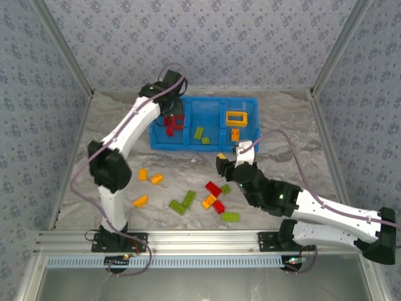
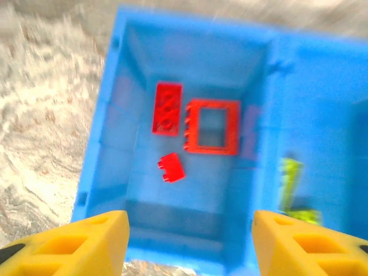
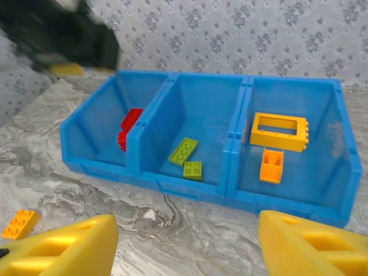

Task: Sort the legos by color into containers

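The blue tray (image 1: 207,146) stands at the back of the table with three compartments. My left gripper (image 1: 170,111) hovers over the left one, open and empty (image 2: 190,221). Below it lie a red frame (image 2: 211,126), a long red brick (image 2: 167,108) and a small red brick (image 2: 172,168). The middle compartment holds two green bricks (image 3: 183,151); the right one holds a yellow frame (image 3: 279,131) and an orange brick (image 3: 271,165). My right gripper (image 1: 230,152) is open over the bare table in front of the tray (image 3: 187,230), with nothing between its fingers.
Loose legos lie on the near half of the table: orange ones at the left (image 1: 143,174) (image 1: 140,200), and green (image 1: 182,204), red (image 1: 216,188) and orange (image 1: 208,200) ones in the middle, beside the right arm. An orange brick (image 3: 20,223) lies left of the right gripper.
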{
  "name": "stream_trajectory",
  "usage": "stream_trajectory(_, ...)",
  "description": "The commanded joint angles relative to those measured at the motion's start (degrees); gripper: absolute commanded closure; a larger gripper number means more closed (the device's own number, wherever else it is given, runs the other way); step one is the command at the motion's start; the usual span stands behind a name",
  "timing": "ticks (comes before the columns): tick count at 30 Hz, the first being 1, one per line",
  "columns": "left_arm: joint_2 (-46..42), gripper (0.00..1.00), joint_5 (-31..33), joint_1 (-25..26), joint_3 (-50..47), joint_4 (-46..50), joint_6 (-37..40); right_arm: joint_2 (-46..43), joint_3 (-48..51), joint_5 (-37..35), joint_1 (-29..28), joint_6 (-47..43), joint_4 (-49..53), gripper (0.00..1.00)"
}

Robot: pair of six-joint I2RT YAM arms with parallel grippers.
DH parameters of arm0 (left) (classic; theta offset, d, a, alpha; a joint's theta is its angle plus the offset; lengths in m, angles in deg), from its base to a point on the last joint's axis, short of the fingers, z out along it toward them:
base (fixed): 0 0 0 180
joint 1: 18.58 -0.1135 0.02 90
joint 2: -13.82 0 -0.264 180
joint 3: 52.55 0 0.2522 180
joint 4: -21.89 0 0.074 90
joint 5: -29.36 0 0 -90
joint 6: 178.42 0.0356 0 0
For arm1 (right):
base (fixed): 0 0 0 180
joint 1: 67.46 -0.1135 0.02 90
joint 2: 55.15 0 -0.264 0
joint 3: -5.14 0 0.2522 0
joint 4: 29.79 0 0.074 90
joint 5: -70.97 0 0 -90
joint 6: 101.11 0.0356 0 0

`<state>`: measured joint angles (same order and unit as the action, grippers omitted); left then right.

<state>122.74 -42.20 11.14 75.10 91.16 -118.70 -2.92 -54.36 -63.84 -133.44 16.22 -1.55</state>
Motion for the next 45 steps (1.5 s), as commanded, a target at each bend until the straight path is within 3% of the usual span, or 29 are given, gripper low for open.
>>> stream_trajectory(1,-12.85,0.4,-0.75,2.47,-4.95,-2.31,-0.12,0.4,-2.82,0.33,0.23,6.27,11.5,0.32)
stream_trajectory(8,-36.6,0.35,-9.11,14.53,-27.32,-10.93,2.07,8.44,-7.7,13.24,-0.15,14.65,27.73,0.34)
stream_trajectory(12,-49.62,0.34,-8.48,21.96,-41.77,-11.46,-0.45,12.75,-7.32,21.33,-2.98,14.96,27.79,0.34)
stream_trajectory(17,-66.28,0.35,-5.72,24.06,-56.04,-6.98,-9.65,17.84,-6.73,30.19,-6.24,7.14,23.19,0.31)
stream_trajectory(23,-80.59,0.36,3.95,24.07,-60.54,3.11,-18.47,27.62,-11.93,30.94,-7.66,-1.82,23.27,0.23)
stream_trajectory(27,-85.53,0.36,12.26,24.0,-59.16,9.47,-22.82,38.4,-20.49,32.97,-7.15,-5.8,17.14,0.19)
stream_trajectory(31,-86.91,0.36,14.19,24.03,-58.4,11.73,-24.18,50.72,-30.91,35.28,-4.81,-3.63,13.67,0.14)
stream_trajectory(34,-86.85,0.36,14.22,24.03,-57.75,12.93,-24.34,58.42,-37.57,35.8,-3.08,-0.8,12.83,0.0)
stream_trajectory(40,-87.57,0.36,14.35,24.0,-56.68,14.22,-24.3,70.13,-50.55,35.97,-0.89,0.58,16.06,0.0)
stream_trajectory(45,-87.39,0.36,14.1,24.03,-56.53,14.5,-24.55,77.57,-59.62,36.44,0.2,0.83,19.67,0.06)
